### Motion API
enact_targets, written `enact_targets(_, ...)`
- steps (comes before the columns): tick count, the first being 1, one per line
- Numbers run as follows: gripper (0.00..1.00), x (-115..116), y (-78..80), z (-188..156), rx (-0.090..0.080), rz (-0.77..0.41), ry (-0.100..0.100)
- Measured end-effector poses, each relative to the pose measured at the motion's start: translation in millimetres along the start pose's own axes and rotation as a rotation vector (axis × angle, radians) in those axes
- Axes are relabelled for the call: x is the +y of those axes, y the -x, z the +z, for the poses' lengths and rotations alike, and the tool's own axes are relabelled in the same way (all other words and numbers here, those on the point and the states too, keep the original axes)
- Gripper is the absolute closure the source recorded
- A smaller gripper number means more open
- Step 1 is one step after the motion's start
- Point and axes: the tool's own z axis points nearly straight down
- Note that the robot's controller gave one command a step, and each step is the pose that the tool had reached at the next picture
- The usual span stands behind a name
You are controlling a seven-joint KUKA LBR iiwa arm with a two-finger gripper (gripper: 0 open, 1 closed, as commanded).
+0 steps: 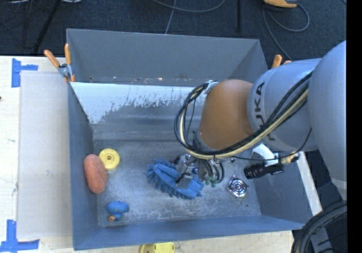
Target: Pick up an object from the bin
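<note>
Bulky grey arm (317,110), reaching in from the right, bends steeply down with its orange-covered wrist (226,113) over the bin's (141,71) near middle, its gripper (191,170) low over a blue frilly toy (169,180) there, a silvery metal piece (237,188) just right, and how its jaws stand I cannot tell.

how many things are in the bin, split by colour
blue: 2, the bristly brush and the small lump
yellow: 1, the round cap
orange-brown: 1, the oblong piece
silver: 1, the shiny metal piece
total: 5
</note>
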Motion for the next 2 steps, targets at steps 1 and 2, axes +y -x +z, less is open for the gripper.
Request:
enact_targets(1, 1.0, -2, -5.8, -41, 0.005, 0.009, -0.002)
enact_targets(2, 1.0, 18, 41.7, -166, -0.005, 0.032, 0.001)
